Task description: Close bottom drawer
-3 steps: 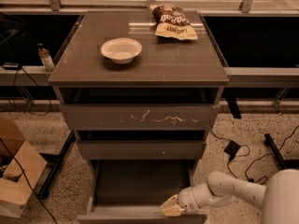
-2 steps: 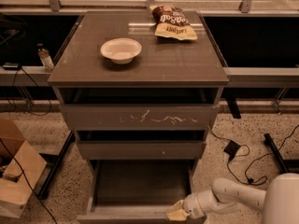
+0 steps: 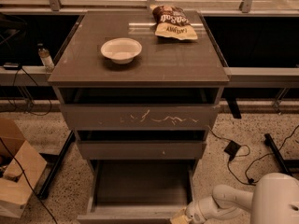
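The bottom drawer (image 3: 140, 183) of the grey-brown cabinet stands pulled far out, its flat dark base showing and its plain front strip (image 3: 126, 217) at the bottom edge of the view. My gripper (image 3: 180, 217) sits low at the right end of that front strip, at the picture's lower edge, on the white arm (image 3: 219, 204) that reaches in from the lower right. The tips are partly cut off by the frame edge.
Above are a middle drawer (image 3: 140, 149) with a pale speck and a top drawer (image 3: 140, 116) with pale scratches. A white bowl (image 3: 121, 50) and a chip bag (image 3: 174, 22) lie on the cabinet top. A cardboard box (image 3: 16, 171) stands at left; cables (image 3: 243, 164) lie at right.
My gripper has moved down and toward the camera, from over the drawer's front right corner to the outside of the front strip. The drawer has not visibly moved.
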`<state>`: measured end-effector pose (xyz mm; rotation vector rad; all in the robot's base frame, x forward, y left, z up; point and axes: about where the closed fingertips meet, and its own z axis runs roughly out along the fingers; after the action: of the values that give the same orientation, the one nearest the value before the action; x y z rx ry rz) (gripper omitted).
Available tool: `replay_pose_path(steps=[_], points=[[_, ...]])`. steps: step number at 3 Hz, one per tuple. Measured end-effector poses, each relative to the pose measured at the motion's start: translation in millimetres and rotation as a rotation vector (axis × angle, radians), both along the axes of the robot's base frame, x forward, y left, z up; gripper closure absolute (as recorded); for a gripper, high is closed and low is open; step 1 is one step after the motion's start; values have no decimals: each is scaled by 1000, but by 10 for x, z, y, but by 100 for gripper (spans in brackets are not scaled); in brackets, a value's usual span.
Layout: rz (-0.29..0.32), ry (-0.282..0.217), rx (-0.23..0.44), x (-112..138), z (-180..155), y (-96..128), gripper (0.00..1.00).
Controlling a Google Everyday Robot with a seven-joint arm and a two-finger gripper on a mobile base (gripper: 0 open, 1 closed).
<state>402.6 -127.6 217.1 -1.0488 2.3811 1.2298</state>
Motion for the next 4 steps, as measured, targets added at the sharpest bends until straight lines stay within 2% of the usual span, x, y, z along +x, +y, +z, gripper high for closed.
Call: replay_pose_path(steps=[1, 3, 4], points=[[-4, 37, -3, -31, -214, -2, 100], [0, 34, -2, 29, -219, 7, 100], [-7, 12, 13, 247, -236, -5, 100]])
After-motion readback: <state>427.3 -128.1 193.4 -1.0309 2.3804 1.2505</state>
